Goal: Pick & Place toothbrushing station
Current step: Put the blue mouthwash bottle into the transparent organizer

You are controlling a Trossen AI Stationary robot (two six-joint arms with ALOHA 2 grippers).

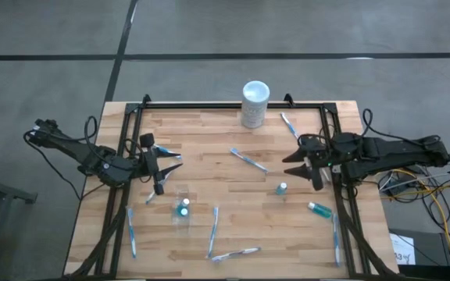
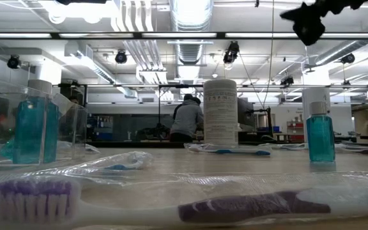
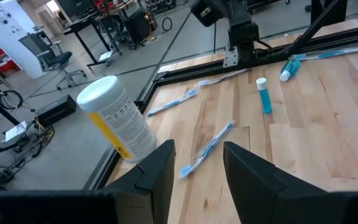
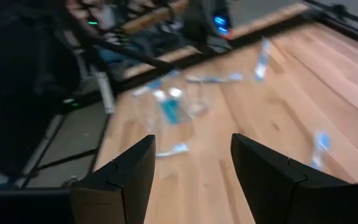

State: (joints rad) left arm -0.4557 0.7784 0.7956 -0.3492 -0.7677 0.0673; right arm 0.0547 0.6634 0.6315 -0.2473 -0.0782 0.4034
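A small clear cup [image 1: 183, 209] stands on the wood at the near left with two teal tubes upright inside it; it also shows in the low view [image 2: 30, 131]. Another teal tube [image 1: 281, 188] stands upright right of centre, and one more [image 1: 319, 208] lies on its side. Wrapped blue-and-white toothbrushes lie flat: one at centre [image 1: 248, 159], one far right [image 1: 289, 125], several along the near edge [image 1: 213, 226]. My left gripper [image 1: 169, 160] hovers open above the table's left part, far of the cup. My right gripper [image 1: 294, 165] hovers open at the right, above the standing tube.
A tall white cylinder [image 1: 255, 103] stands at the middle of the far edge, and is also seen in the left wrist view [image 3: 117, 118]. A black frame rail [image 1: 233, 106] rims the table. A wrapped toothbrush lies between the two grippers. A person stands far behind the table [image 2: 187, 118].
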